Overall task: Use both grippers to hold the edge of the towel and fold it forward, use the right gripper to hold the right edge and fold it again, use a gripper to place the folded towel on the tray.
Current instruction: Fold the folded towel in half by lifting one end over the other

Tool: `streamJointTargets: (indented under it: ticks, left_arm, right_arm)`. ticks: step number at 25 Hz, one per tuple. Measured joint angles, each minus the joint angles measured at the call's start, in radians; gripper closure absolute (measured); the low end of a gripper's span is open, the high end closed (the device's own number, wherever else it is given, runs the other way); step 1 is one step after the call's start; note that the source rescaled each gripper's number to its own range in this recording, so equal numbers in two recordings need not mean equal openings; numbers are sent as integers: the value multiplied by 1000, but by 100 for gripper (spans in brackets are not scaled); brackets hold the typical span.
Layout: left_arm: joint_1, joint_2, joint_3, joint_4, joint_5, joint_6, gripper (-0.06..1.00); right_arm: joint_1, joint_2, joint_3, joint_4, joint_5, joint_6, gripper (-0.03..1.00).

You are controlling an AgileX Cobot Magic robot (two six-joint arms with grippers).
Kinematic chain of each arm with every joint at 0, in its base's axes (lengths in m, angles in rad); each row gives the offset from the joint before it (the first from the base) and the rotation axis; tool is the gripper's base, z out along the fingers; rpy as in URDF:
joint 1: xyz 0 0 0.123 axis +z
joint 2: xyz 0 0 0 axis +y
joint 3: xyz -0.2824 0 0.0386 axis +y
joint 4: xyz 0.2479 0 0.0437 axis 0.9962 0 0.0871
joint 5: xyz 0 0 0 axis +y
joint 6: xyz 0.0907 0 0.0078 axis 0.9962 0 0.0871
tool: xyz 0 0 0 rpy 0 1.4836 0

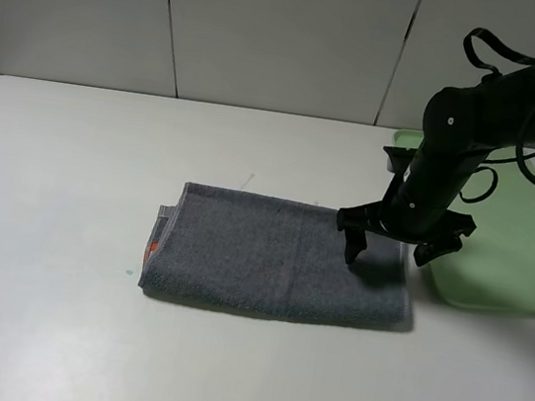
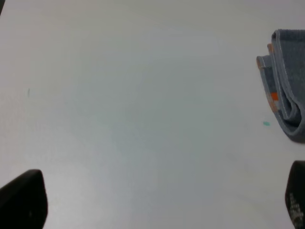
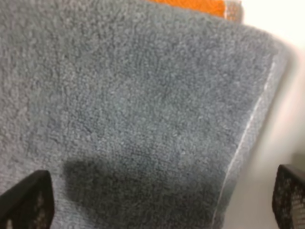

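The dark grey towel (image 1: pixel 279 257) lies folded into a long rectangle on the white table, with a bit of orange band (image 1: pixel 153 244) showing at its left end. My right gripper (image 1: pixel 387 255) hovers open just above the towel's right end, one finger over the cloth and one past the right edge of the towel (image 3: pixel 252 124). In the right wrist view the towel's right edge runs between the spread fingers (image 3: pixel 26 200). My left gripper (image 2: pixel 159 205) is open over bare table, with the towel's layered left end (image 2: pixel 286 95) off to one side. The green tray (image 1: pixel 530 247) lies right of the towel.
The white table (image 1: pixel 64 232) stretches wide to the left of and in front of the towel. The tray's near corner lies close to the towel's right end, right beside the right gripper. A pale panelled wall stands behind the table.
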Motion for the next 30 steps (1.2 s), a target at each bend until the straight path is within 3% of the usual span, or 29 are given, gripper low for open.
streamJointTargets:
  ticks: [16, 18, 25, 26, 30]
  left_arm:
    - [0, 0, 0, 0, 0, 0, -6]
    - [0, 0, 0, 0, 0, 0, -6]
    - [0, 0, 0, 0, 0, 0, -6]
    - [0, 0, 0, 0, 0, 0, -6]
    - [0, 0, 0, 0, 1, 0, -6]
  right_arm:
    - [-2, 70, -9, 26, -10, -32, -2]
    - [-2, 73, -11, 46, -10, -34, 10]
    - [1, 75, -12, 82, -29, -34, 78]
    - [1, 75, -12, 82, -29, -34, 84]
    - [1, 76, -28, 76, -16, -34, 83]
